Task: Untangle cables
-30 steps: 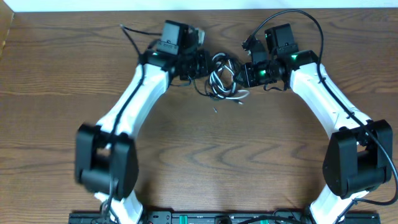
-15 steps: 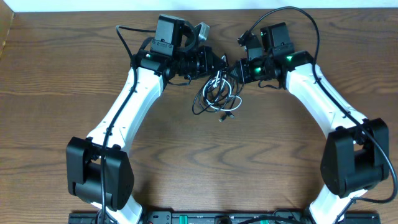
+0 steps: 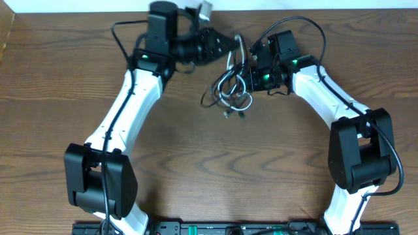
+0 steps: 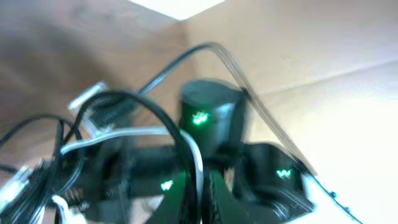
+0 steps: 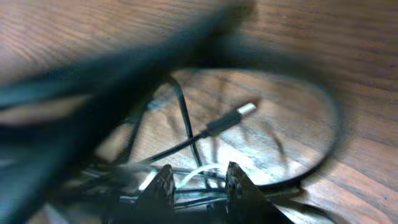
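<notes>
The cables, thin black cords and a white one, hang in a tangle between my two grippers at the back of the table. My left gripper is raised and shut on a white strand, pinched between its fingertips. My right gripper sits at the tangle's right side. In the right wrist view its fingers close on several strands of the bundle. A black cord with a silver plug end hangs above the wood beyond them. Both wrist views are blurred.
The wooden table ends near the back, just behind both grippers. Thick black robot wires loop over the right arm. The right arm's wrist with green lights is close in front of the left gripper.
My left gripper has lifted and moved back and to the right, drawing a strand up from the tangle. The bundle has shifted and stretched. The right gripper has stayed at the tangle's right side.
</notes>
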Robot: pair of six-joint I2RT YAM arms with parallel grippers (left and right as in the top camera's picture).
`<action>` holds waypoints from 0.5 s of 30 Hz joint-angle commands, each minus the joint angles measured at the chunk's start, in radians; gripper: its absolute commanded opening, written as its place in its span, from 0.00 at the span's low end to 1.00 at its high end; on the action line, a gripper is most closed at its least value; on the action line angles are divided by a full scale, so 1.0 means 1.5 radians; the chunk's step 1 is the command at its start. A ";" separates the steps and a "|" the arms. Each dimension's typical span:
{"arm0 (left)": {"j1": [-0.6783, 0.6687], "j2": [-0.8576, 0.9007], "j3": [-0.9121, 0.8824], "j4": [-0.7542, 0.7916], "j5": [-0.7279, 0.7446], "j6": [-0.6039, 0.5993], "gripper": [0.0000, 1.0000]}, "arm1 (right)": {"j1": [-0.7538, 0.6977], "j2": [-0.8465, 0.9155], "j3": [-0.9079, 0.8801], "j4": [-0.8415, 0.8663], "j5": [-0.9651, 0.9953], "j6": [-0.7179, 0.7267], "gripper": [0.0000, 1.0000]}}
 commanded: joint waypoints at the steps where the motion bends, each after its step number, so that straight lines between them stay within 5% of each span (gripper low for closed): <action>1: 0.021 -0.036 0.009 0.087 0.105 -0.144 0.08 | 0.003 0.017 0.006 0.000 0.041 0.032 0.22; 8: 0.050 -0.072 0.009 0.300 0.136 -0.309 0.07 | -0.003 0.042 0.006 -0.002 0.070 0.063 0.18; 15: 0.135 -0.103 0.009 0.386 0.133 -0.361 0.07 | -0.036 0.046 0.006 -0.035 0.074 0.063 0.17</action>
